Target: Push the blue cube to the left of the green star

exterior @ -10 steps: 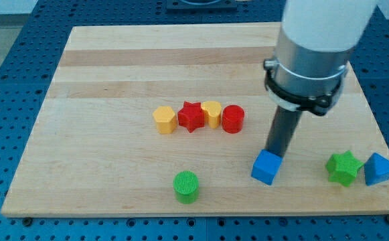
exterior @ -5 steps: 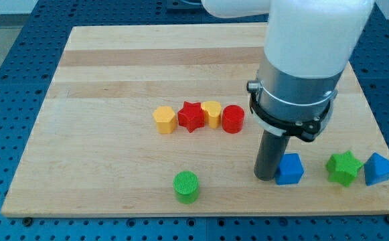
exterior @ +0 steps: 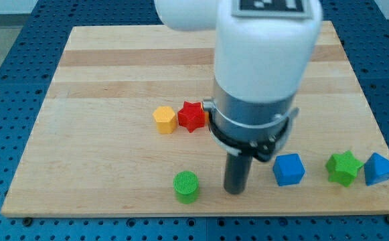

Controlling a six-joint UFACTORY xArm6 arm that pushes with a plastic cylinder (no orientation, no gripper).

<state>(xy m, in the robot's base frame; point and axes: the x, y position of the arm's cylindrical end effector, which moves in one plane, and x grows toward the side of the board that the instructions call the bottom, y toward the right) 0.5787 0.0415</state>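
Note:
The blue cube [exterior: 288,169] lies near the view's bottom right, a short gap to the left of the green star [exterior: 345,168]. My tip [exterior: 234,191] rests on the board to the left of the blue cube, apart from it, and to the right of the green cylinder [exterior: 186,187]. The arm's wide body covers the board's middle.
A blue triangular block [exterior: 380,169] sits right of the green star at the board's right edge. A yellow hexagonal block [exterior: 164,120] and a red star [exterior: 191,116] lie in a row at mid-board; the arm hides the blocks to their right.
The blue cube was pushed right, toward the green star. My tip then slid left, away from the cube, and now stands between it and the green cylinder.

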